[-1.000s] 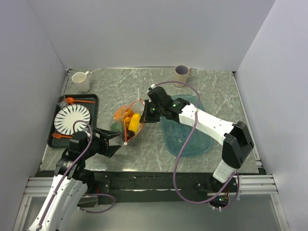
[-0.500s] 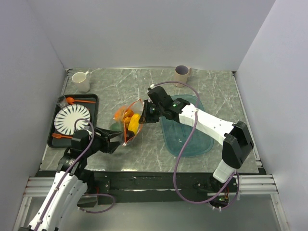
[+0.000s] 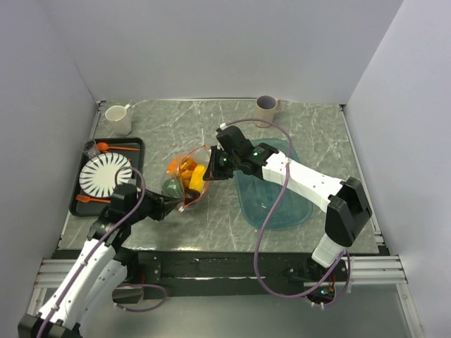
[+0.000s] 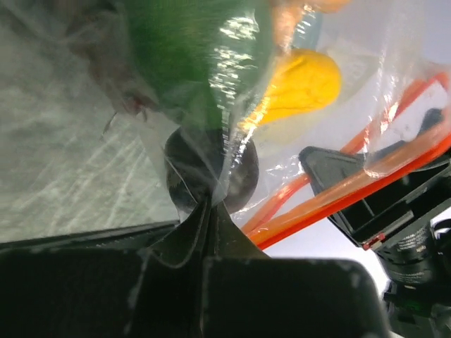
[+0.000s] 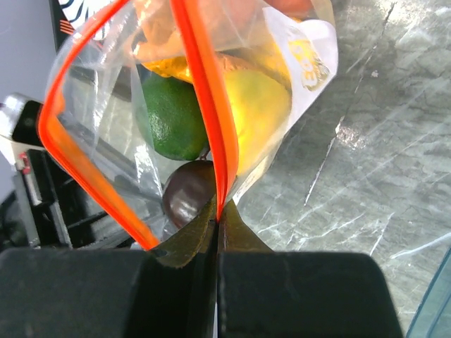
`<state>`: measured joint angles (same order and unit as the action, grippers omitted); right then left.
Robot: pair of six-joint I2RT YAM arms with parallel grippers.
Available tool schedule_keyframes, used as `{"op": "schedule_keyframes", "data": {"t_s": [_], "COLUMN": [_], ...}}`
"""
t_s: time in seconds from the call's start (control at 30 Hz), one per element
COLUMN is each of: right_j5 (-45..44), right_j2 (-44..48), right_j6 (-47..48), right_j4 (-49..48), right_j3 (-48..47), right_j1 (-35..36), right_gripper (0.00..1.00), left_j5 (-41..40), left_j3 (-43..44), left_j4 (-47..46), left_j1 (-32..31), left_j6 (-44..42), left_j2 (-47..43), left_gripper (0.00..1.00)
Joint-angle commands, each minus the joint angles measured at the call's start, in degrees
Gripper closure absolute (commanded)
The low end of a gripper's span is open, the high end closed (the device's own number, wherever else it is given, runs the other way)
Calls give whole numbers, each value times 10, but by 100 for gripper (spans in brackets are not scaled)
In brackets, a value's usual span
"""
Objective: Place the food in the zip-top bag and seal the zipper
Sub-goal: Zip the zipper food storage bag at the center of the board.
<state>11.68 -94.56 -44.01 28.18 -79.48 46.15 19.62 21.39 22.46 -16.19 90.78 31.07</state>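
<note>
With the food (image 5: 257,105) inside the zip-top bag (image 3: 184,179) at mid-table, the left jaws are pinching its clear near-left wall and the right jaws are clamping the gaping zipper (image 5: 201,84), so pulling gently apart, probably, is flattening the mouth for sealing.

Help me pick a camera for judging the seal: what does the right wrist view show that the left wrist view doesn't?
Only the right wrist view: the spot where the right gripper clamps the zipper, whose two sides gape apart in an open loop, plus a corner of the teal tray. Only the left wrist view: the left gripper pinching the zip-top bag's clear wall, away from the strip. Both: the green fruit, yellow fruit and dark round fruit inside the bag, and the unsealed zipper.
</note>
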Motion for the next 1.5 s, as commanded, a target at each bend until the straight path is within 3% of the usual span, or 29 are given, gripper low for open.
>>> {"op": "schedule_keyframes", "data": {"t_s": [0.0,0.03,0.07,0.17,0.23,0.5,0.77,1.47], "right_j5": [-7,-6,-6,-20,-22,22,42,72], "right_j2": [27,31,34,67,103,177,128,9], "right_j6": [7,8,10,12,10,-31,-68,-78], "right_j4": [-12,-13,-8,-1,-1,-40,-73,-82], "right_j3": [-20,-16,-11,-1,7,48,32,-41], "right_j1": [-19,-25,-34,-44,-44,0,50,71], "right_gripper": [91,84,68,42,34,35,44,42], "left_j5": [-45,-56,-61,-70,-70,-65,-65,-77], "left_j3": [114,155,174,225,242,244,245,241], "left_j4": [14,26,35,59,56,45,44,48], "left_j1": [-1,-1,-1,-1,0,-1,-1,-1], "left_j6": [-110,-125,-152,-183,-189,-190,-197,-244], "left_j2": [52,74,86,117,130,137,137,160], "left_gripper": [99,99,99,99,99,99,99,99]}}
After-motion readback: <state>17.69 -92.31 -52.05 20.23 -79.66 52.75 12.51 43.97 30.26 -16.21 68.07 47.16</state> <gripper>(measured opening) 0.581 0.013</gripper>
